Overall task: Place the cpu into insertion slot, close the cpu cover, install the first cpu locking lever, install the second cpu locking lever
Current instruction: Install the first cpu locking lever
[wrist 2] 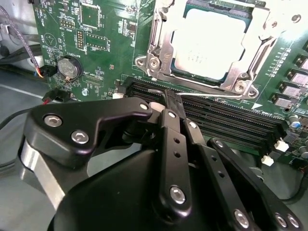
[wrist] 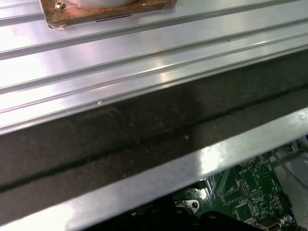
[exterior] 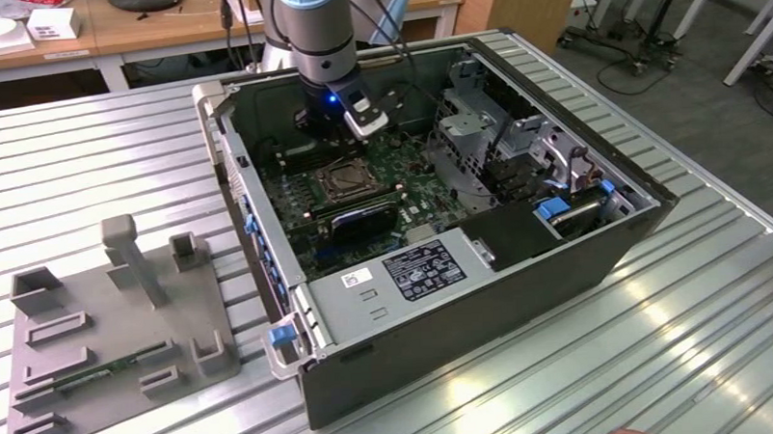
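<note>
Where the computer case (exterior: 517, 261) lies open on the slatted table (exterior: 699, 341), holds one green motherboard (exterior: 404, 168) with one socket. Seated in that socket: one cpu (wrist 2: 211, 43), pale top showing through the window of the cpu cover (wrist 2: 161, 45), lowered flat around it. Close over the black memory slots (wrist 2: 231, 120) just beside the socket: gripper (wrist 2: 168, 98), jaws pressed together on nothing. Near the socket, one round coin cell (wrist 2: 67, 67). On the case's power unit, one printed label (exterior: 421, 269), too small to read. At the exterior view's left, one grey fixture tray (exterior: 56, 335) carrying one green strip-like board (exterior: 103, 370).
</note>
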`<state>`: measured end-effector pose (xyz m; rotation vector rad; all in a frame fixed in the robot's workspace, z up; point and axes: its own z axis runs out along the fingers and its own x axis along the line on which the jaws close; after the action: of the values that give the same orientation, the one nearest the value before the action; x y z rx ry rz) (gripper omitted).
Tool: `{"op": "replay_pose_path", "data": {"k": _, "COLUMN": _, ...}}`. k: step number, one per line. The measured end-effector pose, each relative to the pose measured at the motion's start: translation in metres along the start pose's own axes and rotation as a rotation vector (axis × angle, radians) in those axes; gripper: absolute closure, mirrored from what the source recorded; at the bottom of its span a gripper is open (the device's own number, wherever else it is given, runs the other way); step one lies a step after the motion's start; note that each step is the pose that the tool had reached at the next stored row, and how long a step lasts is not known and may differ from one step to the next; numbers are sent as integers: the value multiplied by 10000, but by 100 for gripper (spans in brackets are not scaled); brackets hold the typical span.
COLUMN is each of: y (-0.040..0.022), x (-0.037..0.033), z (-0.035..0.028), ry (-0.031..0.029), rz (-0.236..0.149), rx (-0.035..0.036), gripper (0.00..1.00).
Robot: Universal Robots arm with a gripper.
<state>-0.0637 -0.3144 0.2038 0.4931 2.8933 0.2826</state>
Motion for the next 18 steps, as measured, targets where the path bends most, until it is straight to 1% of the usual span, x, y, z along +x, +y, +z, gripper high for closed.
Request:
{"op": "replay_pose_path", "data": {"k": 3, "y": -6, "x": 17, "z": -2, "ry": -49, "rz": 6, "rx": -13, "gripper": 90}}
{"op": "replay_pose_path", "data": {"k": 6, "y": -12, "x": 31, "z": 0, "ry": -118, "rz": -4, "rx": -39, "gripper": 90}}
{"op": "replay_pose_path", "data": {"k": 14, "y": -26, "x": 71, "z": 0, "ry": -264, "rz": -26, "rx": -93, "gripper": 90}}
{"op": "replay_pose_path", "data": {"k": 18, "y": -33, "x": 86, "z": 7, "ry": -349, "rz": -41, "rx": -124, "gripper": 90}}
